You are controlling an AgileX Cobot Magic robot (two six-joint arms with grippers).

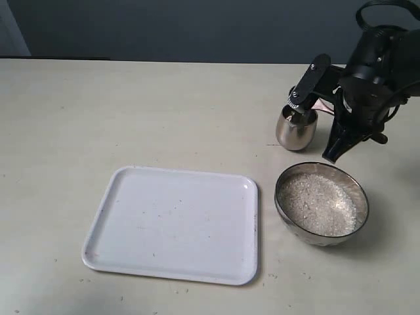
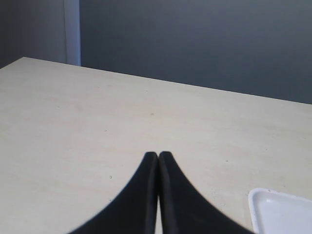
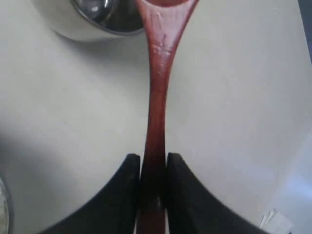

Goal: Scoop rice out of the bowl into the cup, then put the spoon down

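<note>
My right gripper (image 3: 153,158) is shut on the handle of the reddish-brown wooden spoon (image 3: 158,73). The handle runs straight out from between the fingers. The spoon's small bowl is cut off by the frame edge, right beside the rim of the steel cup (image 3: 92,19). In the exterior view the cup (image 1: 296,128) stands at the back right, under the right arm (image 1: 374,65). The wide grey bowl (image 1: 321,239) sits just in front of the cup, and white rice (image 1: 319,203) fills it. My left gripper (image 2: 158,155) is shut on nothing, over bare table.
A white rectangular tray (image 1: 174,223) lies left of the bowl; its corner (image 2: 280,212) shows in the left wrist view. A dark wall runs behind the table's far edge.
</note>
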